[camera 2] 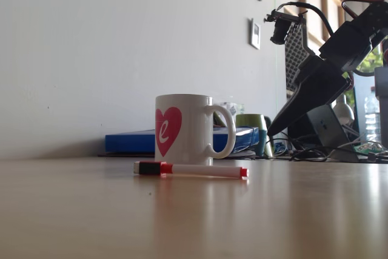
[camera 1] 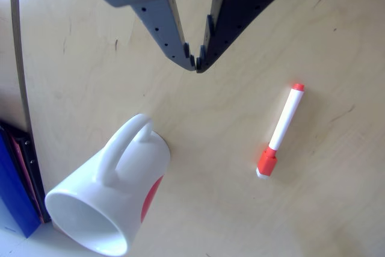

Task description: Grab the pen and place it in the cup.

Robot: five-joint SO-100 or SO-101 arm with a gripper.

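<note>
The pen (camera 1: pixel 280 132) lies flat on the pale wooden table, a slim white marker with a red-orange cap at its lower end and a small red tip at the top. In the fixed view the pen (camera 2: pixel 191 169) lies in front of the cup. The cup (camera 1: pixel 111 188) is a white mug with a loop handle and a red patch; it stands upright, showing a red heart (camera 2: pixel 168 129). My gripper (camera 1: pixel 196 63) hangs above the table between cup and pen, fingertips touching, holding nothing. In the fixed view the gripper (camera 2: pixel 271 131) hovers right of the cup.
A blue folder (camera 1: pixel 15 191) (camera 2: pixel 130 141) lies along the table's left edge, seen behind the cup in the fixed view. A green cup (camera 2: pixel 253 123), cables and equipment stand at the back right. Bare wooden tabletop (camera 1: pixel 337 209) surrounds the pen.
</note>
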